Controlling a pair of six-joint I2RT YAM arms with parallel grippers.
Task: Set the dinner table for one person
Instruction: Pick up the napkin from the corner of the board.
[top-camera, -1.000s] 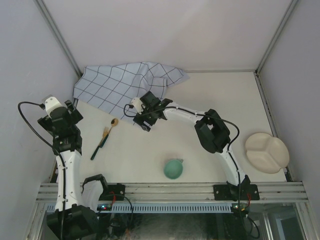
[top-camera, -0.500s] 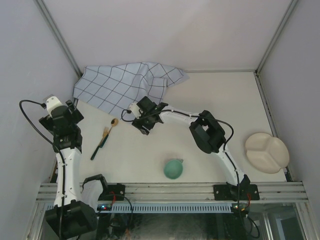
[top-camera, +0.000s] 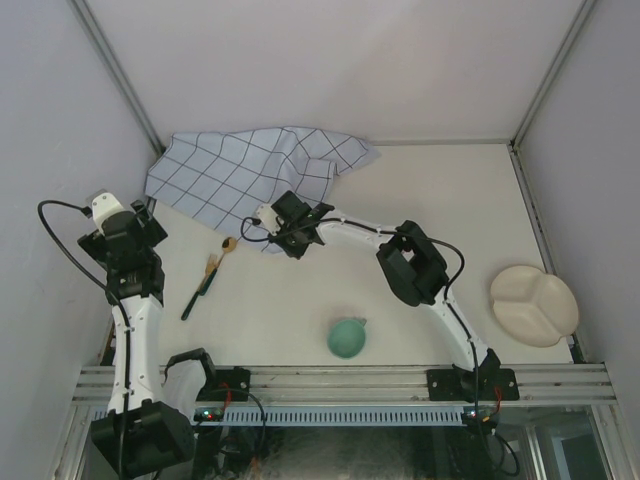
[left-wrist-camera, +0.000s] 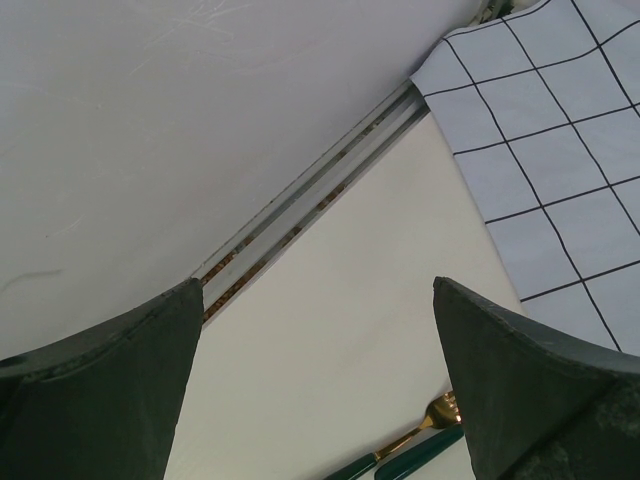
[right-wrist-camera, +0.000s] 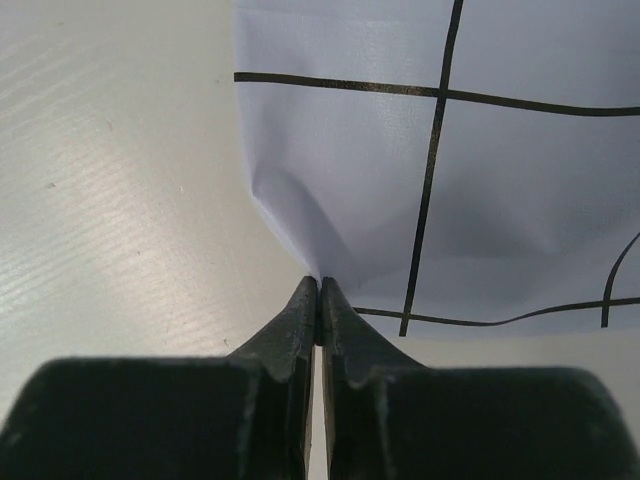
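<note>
The cream counter (top-camera: 440, 200) fills the walled cell beyond the arm bases. The right arm (top-camera: 410, 262) reaches across it to just left of centre. Its jaws are pressed together on the near edge of the blue grid cloth (right-wrist-camera: 400, 180), which puckers at their tips. The left arm (top-camera: 128, 262) hovers at the left edge, jaws spread wide around nothing. Green-handled gold cutlery (top-camera: 205, 275) lies near the cloth. A green cup (top-camera: 347, 338) sits near centre and a white divided plate (top-camera: 533, 305) at the right.

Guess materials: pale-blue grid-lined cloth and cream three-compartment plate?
The pale-blue grid-lined cloth: thin fabric, matte; it folds and puckers where the right gripper pinches its edge. The cream three-compartment plate: moulded plastic or ceramic, smooth, low sheen; cannot tell which.
</note>
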